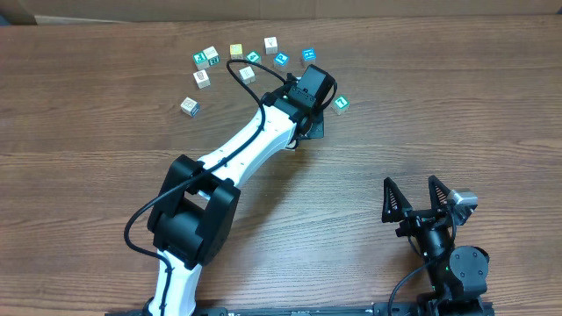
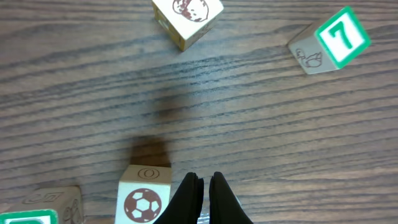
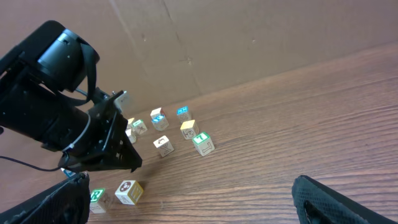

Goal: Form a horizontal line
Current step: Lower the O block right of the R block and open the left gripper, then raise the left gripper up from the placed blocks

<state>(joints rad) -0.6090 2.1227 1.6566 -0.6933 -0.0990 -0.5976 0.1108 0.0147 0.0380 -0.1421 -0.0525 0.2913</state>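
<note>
Presently white-faced cubes (image 1: 271, 44) scattered, unaligned; left tool (image 2: 205, 182) closed empty, right tool (image 1: 409, 186) spread wide.

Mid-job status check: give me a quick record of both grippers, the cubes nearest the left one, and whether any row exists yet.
left gripper: shut, nothing between the fingers
nearest cube: soccer-ball cube, just left of the fingers in the left wrist view, not gripped
also nearby: green 7 cube, lying apart from the fingers
right gripper: open, empty, well away from the cubes
row: none yet; scattered cubes lie loosely along the far side of the table
</note>
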